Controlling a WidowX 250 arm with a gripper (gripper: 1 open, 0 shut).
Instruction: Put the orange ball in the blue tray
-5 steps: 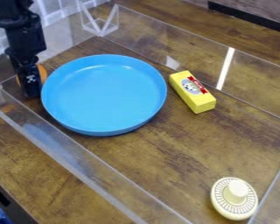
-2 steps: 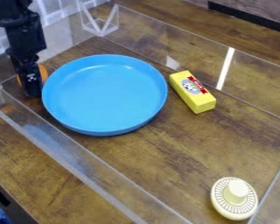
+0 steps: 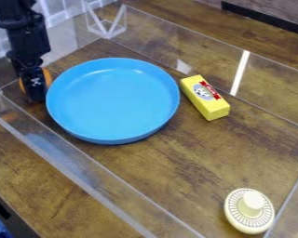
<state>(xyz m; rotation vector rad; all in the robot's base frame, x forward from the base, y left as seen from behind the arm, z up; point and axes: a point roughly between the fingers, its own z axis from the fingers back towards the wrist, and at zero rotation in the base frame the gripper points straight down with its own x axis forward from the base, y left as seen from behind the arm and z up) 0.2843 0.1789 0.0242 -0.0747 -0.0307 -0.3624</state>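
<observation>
The blue tray [image 3: 109, 99], a large round shallow dish, lies on the wooden table left of centre. Just off its left rim my black gripper [image 3: 31, 85] points straight down, close to the table top. Only slivers of the orange ball [image 3: 46, 73] show beside the fingers, one toward the tray's rim and one on the far side; the rest is hidden behind the gripper. The jaws stand wide and straddle the ball. I cannot make out whether the fingers touch it.
A yellow rectangular block [image 3: 204, 97] lies right of the tray. A small cream ribbed disc [image 3: 249, 209] sits near the front right corner. Clear acrylic walls [image 3: 64, 158] run around the table's edges.
</observation>
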